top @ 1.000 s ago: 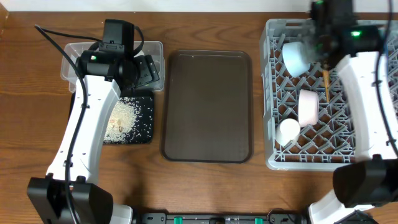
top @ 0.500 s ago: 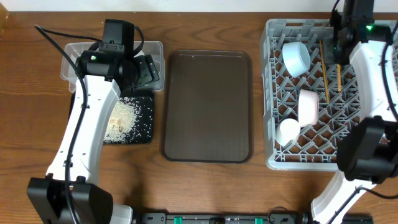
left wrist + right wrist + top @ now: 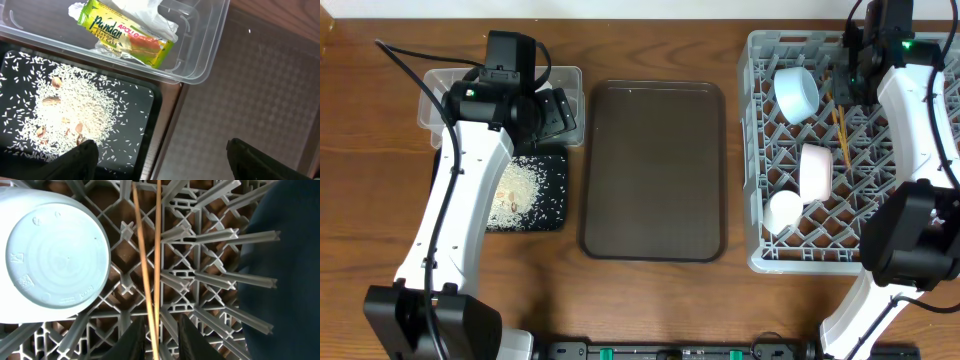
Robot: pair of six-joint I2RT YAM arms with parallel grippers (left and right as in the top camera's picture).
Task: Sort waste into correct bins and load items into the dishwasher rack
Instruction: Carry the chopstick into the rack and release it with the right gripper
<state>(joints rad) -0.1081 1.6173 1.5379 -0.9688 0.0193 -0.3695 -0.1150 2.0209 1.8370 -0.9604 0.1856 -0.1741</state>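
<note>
Down at the right gripper [image 3: 163, 326], the 2 fingers [image 3: 136, 339] stand a little apart around the 2 chopsticks [image 3: 151, 270], with a sliver of daylight on 1 side, so the grip looks released rather than clenched. The sticks lie lengthwise across the pegs of the dishwasher rack [image 3: 215, 282], close together and slightly crossed, probably so the lattice keeps them from slipping through. Just beside them on 1 flank the light blue bowl [image 3: 52, 255] rests on its side, base toward the camera, propped by pegs; on the other flank is the large dark blue dish [image 3: 285, 255]. Further down the rack, seen from overhead, the white bowl [image 3: 816, 170] and the small cup [image 3: 783, 211] sit between pegs. Across the table, the left gripper [image 3: 167, 160] hangs with its fingers spread wide and nothing between them, above the edge where the clear tub [image 3: 202, 47] meets the black tray [image 3: 144, 106]. The wrapper [image 3: 125, 35] and napkin [image 3: 147, 12] lie in the tub; the rice [image 3: 70, 110] is heaped on the black tray. The brown serving tray [image 3: 653, 170] holds nothing, so sorting and loading look nearly complete.
</note>
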